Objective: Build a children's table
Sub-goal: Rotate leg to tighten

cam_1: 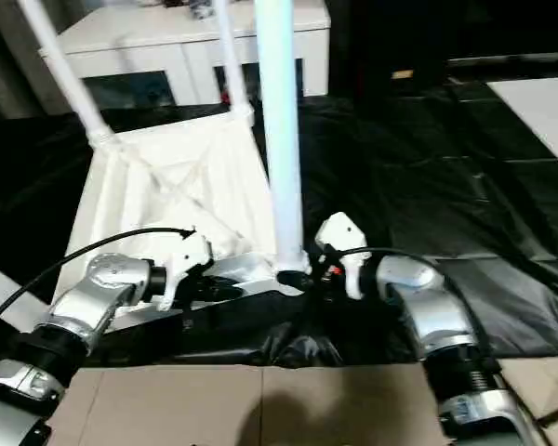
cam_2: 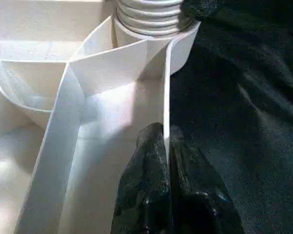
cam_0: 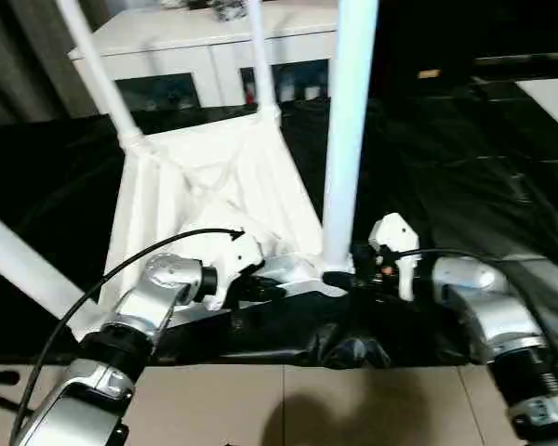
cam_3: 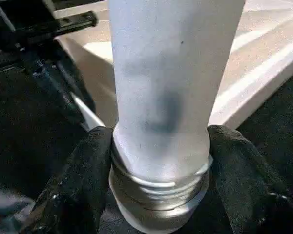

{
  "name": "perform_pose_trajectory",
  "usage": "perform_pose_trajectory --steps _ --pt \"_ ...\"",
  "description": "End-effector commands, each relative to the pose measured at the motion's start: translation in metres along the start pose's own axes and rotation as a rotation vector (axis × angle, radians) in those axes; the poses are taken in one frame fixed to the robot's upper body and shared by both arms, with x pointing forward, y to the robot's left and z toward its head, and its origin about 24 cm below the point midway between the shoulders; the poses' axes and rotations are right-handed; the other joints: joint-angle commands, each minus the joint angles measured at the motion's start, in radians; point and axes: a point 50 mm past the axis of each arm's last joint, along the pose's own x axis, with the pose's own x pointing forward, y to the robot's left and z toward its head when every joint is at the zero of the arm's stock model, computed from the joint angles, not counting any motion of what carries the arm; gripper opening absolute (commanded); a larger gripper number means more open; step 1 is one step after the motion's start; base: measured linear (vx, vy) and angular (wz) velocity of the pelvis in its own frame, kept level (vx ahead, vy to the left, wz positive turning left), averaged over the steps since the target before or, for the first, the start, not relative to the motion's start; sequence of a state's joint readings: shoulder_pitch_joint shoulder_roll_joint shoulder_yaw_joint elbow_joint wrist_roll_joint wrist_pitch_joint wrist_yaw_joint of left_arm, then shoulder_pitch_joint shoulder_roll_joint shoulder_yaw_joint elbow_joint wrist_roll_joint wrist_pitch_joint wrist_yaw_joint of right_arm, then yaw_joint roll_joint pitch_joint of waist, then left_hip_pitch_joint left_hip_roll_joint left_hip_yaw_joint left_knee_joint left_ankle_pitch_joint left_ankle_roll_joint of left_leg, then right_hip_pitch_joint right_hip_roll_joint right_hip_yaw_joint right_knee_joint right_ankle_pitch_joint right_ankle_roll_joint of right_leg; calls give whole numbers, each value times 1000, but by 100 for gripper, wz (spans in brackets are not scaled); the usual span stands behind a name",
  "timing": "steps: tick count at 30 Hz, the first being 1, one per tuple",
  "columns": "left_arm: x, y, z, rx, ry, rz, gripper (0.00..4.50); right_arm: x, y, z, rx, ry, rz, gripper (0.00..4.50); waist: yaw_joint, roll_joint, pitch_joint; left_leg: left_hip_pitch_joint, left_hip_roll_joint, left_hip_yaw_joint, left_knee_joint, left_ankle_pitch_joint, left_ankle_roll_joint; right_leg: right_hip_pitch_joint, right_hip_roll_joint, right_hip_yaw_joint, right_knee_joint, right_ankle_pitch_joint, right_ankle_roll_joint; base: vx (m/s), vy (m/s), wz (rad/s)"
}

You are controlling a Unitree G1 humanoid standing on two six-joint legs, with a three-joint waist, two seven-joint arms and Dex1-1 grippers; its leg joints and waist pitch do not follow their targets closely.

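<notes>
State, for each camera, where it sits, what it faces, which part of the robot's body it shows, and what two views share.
Left eye, on the head: looks down at the tabletop; both forearms show.
Right eye: same scene, slightly shifted.
Left wrist: faces the tabletop's side wall, left gripper clamped on it.
Right wrist: faces the leg, right gripper against its threaded base.
Both wrist views share that threaded end.

Tabletop (cam_1: 181, 186): upside down on black sheet (cam_1: 428, 167).
Near leg (cam_1: 284, 139): upright at tabletop's near right corner.
Right gripper (cam_1: 309, 276): at that leg's base.
Left gripper (cam_1: 225, 290): at tabletop's near edge.
</notes>
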State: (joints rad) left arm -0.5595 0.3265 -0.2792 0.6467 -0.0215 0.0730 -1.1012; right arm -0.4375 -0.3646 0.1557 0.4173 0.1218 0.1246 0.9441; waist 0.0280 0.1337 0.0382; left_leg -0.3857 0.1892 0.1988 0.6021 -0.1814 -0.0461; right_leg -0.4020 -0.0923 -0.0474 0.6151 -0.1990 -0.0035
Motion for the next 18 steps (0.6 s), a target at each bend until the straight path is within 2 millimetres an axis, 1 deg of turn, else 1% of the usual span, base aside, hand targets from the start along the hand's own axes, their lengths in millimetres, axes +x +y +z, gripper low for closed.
perform_pose_trajectory --steps 1,2,3,4,5,6,7,8,9,10,11,12,13,14,15,16,17,18 --pt "10 -7 -14 -62 64 7 0 12 0 -7 60 11 -95 267 1 -27 -55 4 29 -26 -74 -230 82 47 -48 21 -85 -273 -195 0 0 0" --pt "11 -7 -13 -68 61 17 0 14 1 -8 69 8 -109 267 -3 -26 -53 6 29 -28 -77 -253 68 46 -48 21 -89 -303 -188 0 0 0" --pt "19 -5 -9 -103 48 66 0 25 5 -10 112 -1 -171 267 -8 -27 -50 7 29 -26 -80 -266 60 44 -46 21 -90 -317 -187 0 0 0" --pt "23 -4 -7 -117 43 86 0 29 7 -11 127 -3 -194 266 -8 -25 -49 9 27 -28 -81 -284 50 41 -47 20 -93 -344 -181 0 0 0" --pt "28 -2 -4 -126 49 119 0 36 9 -11 140 -3 -245 266 -15 -30 -51 17 26 -29 -83 -315 30 39 -48 22 -99 -385 -168 0 0 0" --pt "28 -2 -3 -127 49 122 0 36 9 -11 142 -3 -249 266 -16 -30 -51 19 26 -29 -83 -319 28 37 -47 23 -100 -380 -169 0 0 0" --pt "34 2 1 -150 43 179 0 44 9 -11 179 -9 -314 266 -22 -30 -49 18 25 -28 -84 -332 28 36 -45 23 -101 -377 -171 0 0 0" --pt "40 5 7 -169 31 225 0 51 7 -9 210 -14 -394 266 -26 -27 -46 24 21 -28 -84 -357 20 30 -45 23 -107 -413 -168 0 0 0" --pt "46 8 13 -185 20 264 0 57 6 -8 238 -17 -463 266 -29 -28 -47 20 20 -34 -87 -365 15 37 -47 20 -107 -434 -157 0 0 0" --pt "47 9 15 -191 18 275 0 59 6 -7 247 -16 -478 266 -29 -28 -47 20 20 -34 -87 -365 15 37 -47 20 -107 -434 -157 0 0 0" --pt "51 12 21 -193 15 321 0 66 5 -6 263 -15 -533 266 -34 -29 -46 23 19 -35 -87 -391 11 32 -47 20 -113 -459 -146 0 0 0" --pt "53 14 24 -183 13 350 0 69 4 -4 258 -12 -566 266 -35 -28 -46 24 19 -36 -88 -395 10 30 -48 19 -113 -460 -146 0 0 0" --pt "55 15 27 -165 17 369 0 73 4 -1 237 -5 -576 266 -38 -23 -46 24 18 -37 -88 -405 12 30 -48 19 -116 -458 -145 0 0 0" --pt "55 15 27 -165 17 369 0 73 4 -1 237 -5 -576 266 -40 -25 -47 21 18 -38 -89 -406 18 33 -47 18 -116 -437 -146 0 0 0" --pt "57 16 31 -140 30 400 0 82 5 4 220 -3 -592 266 -40 -25 -48 20 19 -39 -90 -401 21 33 -49 19 -116 -423 -149 0 0 0" --pt "57 16 31 -140 30 400 0 82 5 4 220 -3 -592 266 -43 -21 -50 18 18 -39 -90 -396 23 33 -49 19 -114 -404 -155 0 0 0" --pt "58 17 32 -121 46 407 0 92 12 11 225 -35 -504 266 -44 -25 -53 14 18 -38 -90 -375 41 39 -48 18 -111 -343 -169 0 0 0" --pt "58 17 32 -121 46 407 0 92 12 11 225 -35 -504 301 -45 -24 -54 13 19 -39 -89 -371 46 41 -49 18 -109 -331 -176 0 0 0"
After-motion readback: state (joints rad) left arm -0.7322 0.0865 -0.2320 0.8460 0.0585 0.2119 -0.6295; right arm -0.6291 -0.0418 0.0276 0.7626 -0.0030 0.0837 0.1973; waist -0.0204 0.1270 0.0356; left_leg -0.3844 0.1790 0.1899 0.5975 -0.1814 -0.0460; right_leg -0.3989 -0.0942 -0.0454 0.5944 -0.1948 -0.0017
